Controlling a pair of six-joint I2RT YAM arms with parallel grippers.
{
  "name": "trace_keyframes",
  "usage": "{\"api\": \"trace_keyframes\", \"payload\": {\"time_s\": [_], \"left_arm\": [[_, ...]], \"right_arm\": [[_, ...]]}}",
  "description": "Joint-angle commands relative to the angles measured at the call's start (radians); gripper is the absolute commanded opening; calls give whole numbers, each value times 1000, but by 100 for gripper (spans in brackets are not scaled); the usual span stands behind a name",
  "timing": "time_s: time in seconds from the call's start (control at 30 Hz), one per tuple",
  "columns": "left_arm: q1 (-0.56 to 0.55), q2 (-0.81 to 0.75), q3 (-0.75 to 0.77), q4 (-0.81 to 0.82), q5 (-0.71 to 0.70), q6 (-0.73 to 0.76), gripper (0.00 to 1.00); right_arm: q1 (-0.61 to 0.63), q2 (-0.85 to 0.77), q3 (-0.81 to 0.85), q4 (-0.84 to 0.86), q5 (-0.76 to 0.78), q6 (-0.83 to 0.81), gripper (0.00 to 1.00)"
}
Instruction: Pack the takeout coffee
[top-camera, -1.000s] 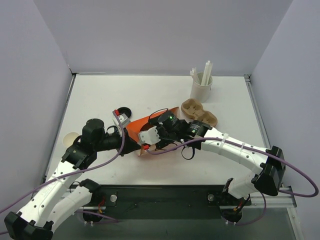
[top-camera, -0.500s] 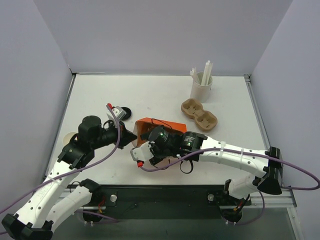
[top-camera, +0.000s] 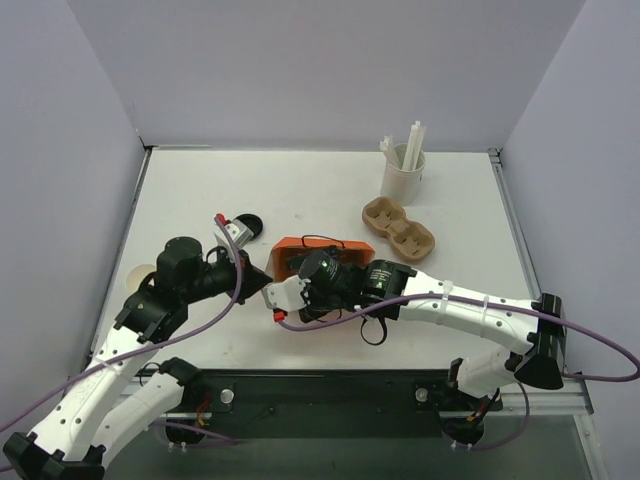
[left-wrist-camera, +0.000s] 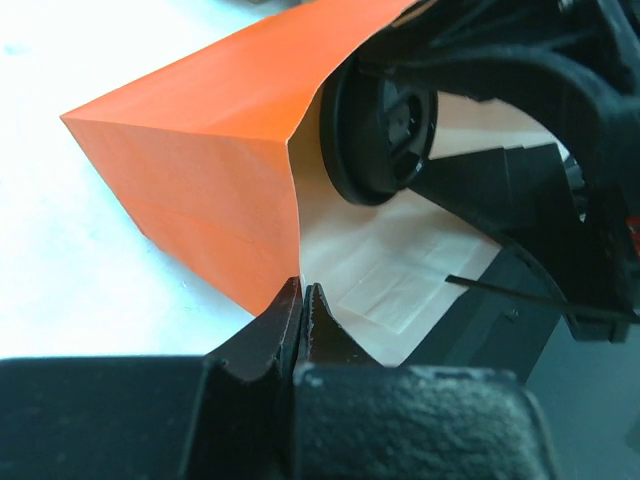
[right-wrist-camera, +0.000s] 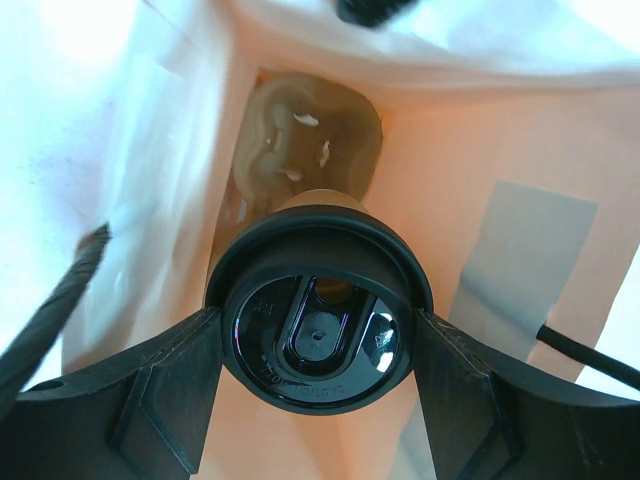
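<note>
The takeout coffee (right-wrist-camera: 318, 335), a tan paper cup with a black lid, hangs inside the orange bag (top-camera: 325, 247). My right gripper (right-wrist-camera: 318, 340) is shut on it, one finger on each side of the lid. A tan moulded shape (right-wrist-camera: 300, 140) lies at the bag's bottom below the cup. My left gripper (left-wrist-camera: 302, 295) is shut on the bag's left mouth edge (left-wrist-camera: 200, 150) and holds it open. The lid (left-wrist-camera: 385, 130) shows through the mouth in the left wrist view. From above, the right wrist hides the cup.
A tan pulp cup carrier (top-camera: 398, 228) lies right of the bag. A white cup of stirrers (top-camera: 403, 170) stands behind it. A loose black lid (top-camera: 248, 226) lies left of the bag. A lidless tan cup (top-camera: 142, 275) sits by my left arm.
The bag has turned from lying slanted to mouth-up. My right gripper has moved toward the table's front edge with the coffee. My left gripper has shifted slightly with the bag's edge.
</note>
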Motion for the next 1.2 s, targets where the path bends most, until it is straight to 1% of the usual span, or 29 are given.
{"api": "trace_keyframes", "payload": {"time_s": [0.0,0.07,0.2,0.43,0.6,0.83,1.0,1.17], "left_arm": [[-4,4,-2,71,60,21,0],[-4,14,-2,77,77,26,0],[-4,21,-3,89,94,29,0],[-4,22,0,99,129,29,0],[-4,5,-29,141,166,30,0],[-4,-9,-68,177,171,53,0],[-4,-9,-80,188,181,56,0],[-4,-1,-85,195,192,49,0]], "right_arm": [[-31,-54,-40,-2,54,4,39],[-49,-61,-59,13,54,-37,39],[-85,-69,-62,18,20,-70,39],[-129,-81,-96,33,-14,-82,39],[-143,-75,-111,44,-45,-101,38],[-146,-67,-110,44,-74,-93,38],[-186,-57,-123,55,-101,-90,38],[-197,-34,-128,79,-86,-114,38]]}}
